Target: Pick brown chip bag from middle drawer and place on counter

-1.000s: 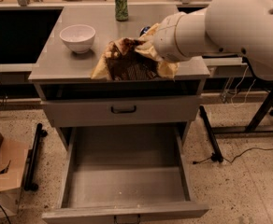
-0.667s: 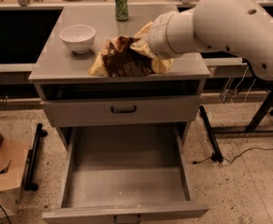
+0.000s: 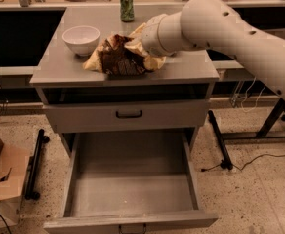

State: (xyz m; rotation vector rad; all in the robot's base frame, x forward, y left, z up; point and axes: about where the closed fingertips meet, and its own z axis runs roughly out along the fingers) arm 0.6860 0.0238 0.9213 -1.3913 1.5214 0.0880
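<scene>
The brown chip bag [image 3: 117, 58] lies crumpled on the counter [image 3: 186, 68], near the middle and close to its front edge. My gripper [image 3: 138, 45] is at the bag's upper right end, mostly hidden behind the wrist and the bag's pale folds. The white arm reaches in from the right. The middle drawer [image 3: 132, 184] is pulled wide open below and its grey floor is bare.
A white bowl [image 3: 81, 38] stands on the counter just left of the bag. A green can [image 3: 127, 5] stands at the counter's back. The shallower drawer with the black handle [image 3: 129, 114] is closed. A cardboard box [image 3: 1, 179] sits on the floor at left, black table legs [image 3: 272, 123] at right.
The arm and the chip bag have moved left along the counter, toward the white bowl. The bag now sits lower, resting on the counter top.
</scene>
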